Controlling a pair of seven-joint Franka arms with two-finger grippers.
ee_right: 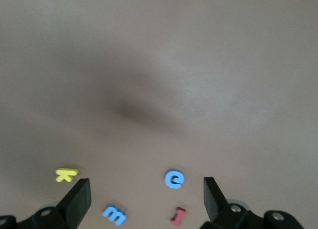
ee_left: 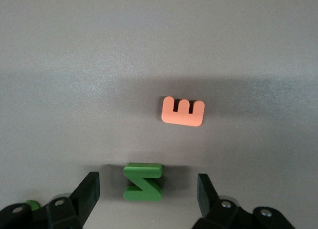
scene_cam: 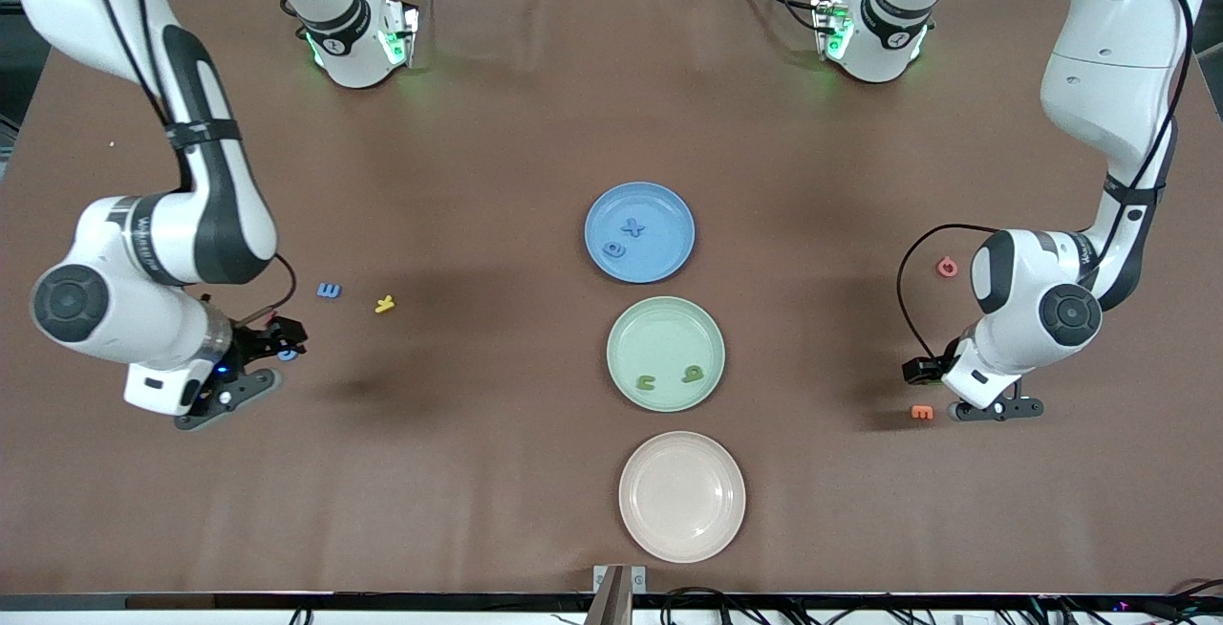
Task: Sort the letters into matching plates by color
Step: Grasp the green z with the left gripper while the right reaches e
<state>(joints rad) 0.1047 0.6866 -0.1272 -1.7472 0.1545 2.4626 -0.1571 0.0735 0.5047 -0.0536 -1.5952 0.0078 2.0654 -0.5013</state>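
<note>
Fingers (ee_left: 88,191) of the left gripper (ee_left: 149,194) are spread, one on each side of a green foam letter (ee_left: 143,181), a thick, blocky Z or N that lies flat on the matte brown table cover (scene_cam: 478,128); whether they touch it cannot be told. Just beside it lies an orange foam E (ee_left: 183,111) with rounded prongs. Fingers (ee_right: 79,199) of the right gripper (ee_right: 144,201) are also spread and grip nothing, above a rounded blue c (ee_right: 174,179), a blue m (ee_right: 115,215), a small red letter (ee_right: 178,215) and a yellow K-like letter (ee_right: 66,174), all flat on the cloth toward the right arm's end of the table. At mid-table three round, shallow, matte plates form a row running toward the front camera: the blue plate (scene_cam: 639,232) farthest, holding two blue letters (scene_cam: 625,238); the mint green plate (scene_cam: 666,354) next, holding two green letters (scene_cam: 670,377); the cream plate (scene_cam: 681,496) nearest. A red letter (scene_cam: 947,268) lies beside the left arm.
</note>
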